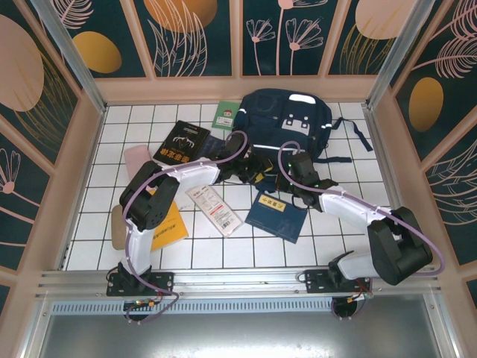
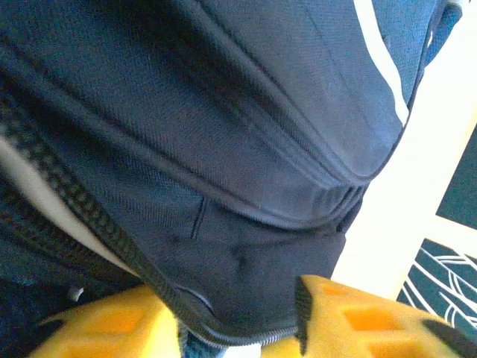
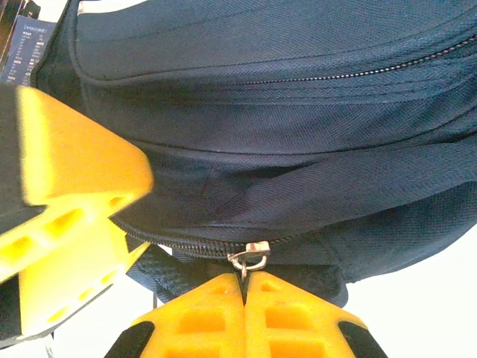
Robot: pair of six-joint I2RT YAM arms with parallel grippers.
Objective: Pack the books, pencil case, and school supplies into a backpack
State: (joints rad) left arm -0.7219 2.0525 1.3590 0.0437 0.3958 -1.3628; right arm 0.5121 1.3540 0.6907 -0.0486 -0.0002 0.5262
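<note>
So the backpack (image 1: 287, 119) is lying at the far side of the white tiled table (image 1: 350, 246), and both arms are reaching in at its near edge. The right gripper (image 3: 244, 289) has its yellow fingers (image 3: 287, 328) pressed right together, pinching the little metal zipper pull (image 3: 250, 258). The left gripper (image 2: 238, 332) sits just beside it. Its fingers (image 2: 358, 321) are narrow with the bag's zippered edge running between them, but honestly I can't tell if it's actually clamped on the fabric.

Everything else is out on the table:
- A black book (image 1: 181, 143) and a small green book (image 1: 223, 113) are left of the bag.
- A blue book (image 1: 277, 215) is in front of the bag.
- The white packet (image 1: 214, 209) is next to the blue book.
- A yellow book (image 1: 171, 226) is partly under the left arm.
- The pink pouch (image 1: 136, 158) is off to the left, near the black book.
</note>
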